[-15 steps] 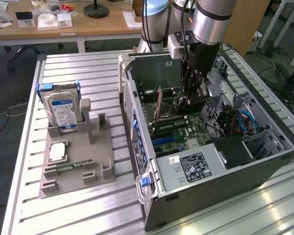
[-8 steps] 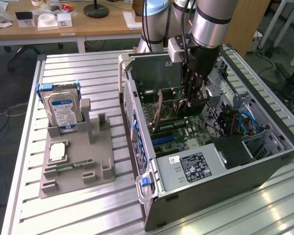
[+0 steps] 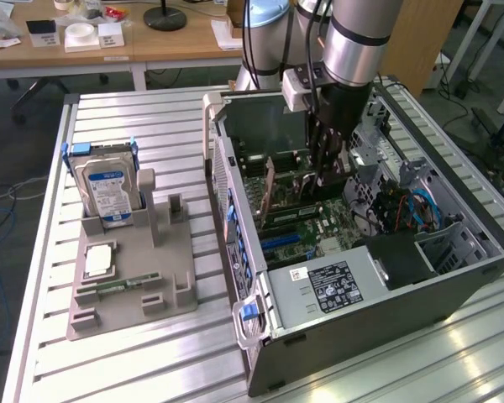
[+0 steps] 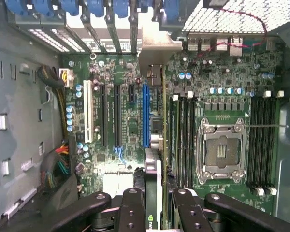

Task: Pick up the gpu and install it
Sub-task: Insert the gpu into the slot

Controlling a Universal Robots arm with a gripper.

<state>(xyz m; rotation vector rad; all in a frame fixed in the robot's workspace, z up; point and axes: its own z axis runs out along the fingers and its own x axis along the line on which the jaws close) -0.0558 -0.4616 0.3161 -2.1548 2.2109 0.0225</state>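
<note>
Step in hand: install. The pick-up is done, and the card is being carried inside the open computer case (image 3: 386,323).
Gripper: the gripper (image 4: 158,202) is closed part-way, with its two fingers (image 4: 131,205) clamped on either face of the gpu (image 4: 152,169).
Gripper place: on the exterior view's clock face it reaches down into the far half of the case, at about 12 o'clock from the black labelled cover (image 3: 332,285).
Gpu place: the gpu stands on edge between the pads, over the motherboard (image 4: 222,67). It runs lengthwise away from the wrist, and its silver bracket (image 4: 157,50) is at the case's rear wall.
Slot: the long blue slot (image 4: 146,116) lies just beside the card's line and parallel to it.
Contact: I cannot tell whether the card's lower edge touches any slot yet, because the card hides its own underside.
Progress: by my judgement this is late in the task, with the card carried in and roughly lined up but not shown seated.
What seating calls for: the card's edge has to sit square over the slot along its whole length. The bracket has to meet its rear opening. The push has to be straight and even, with no tilt.
Risk: a skewed card could jam on the slot's lip or catch the neighbouring connectors.
Left outside: at about 9 o'clock from the case in the exterior view, the grey parts tray (image 3: 151,315) holds the upright hard drive (image 3: 109,189) and a narrow memory stick (image 3: 128,284).
</note>
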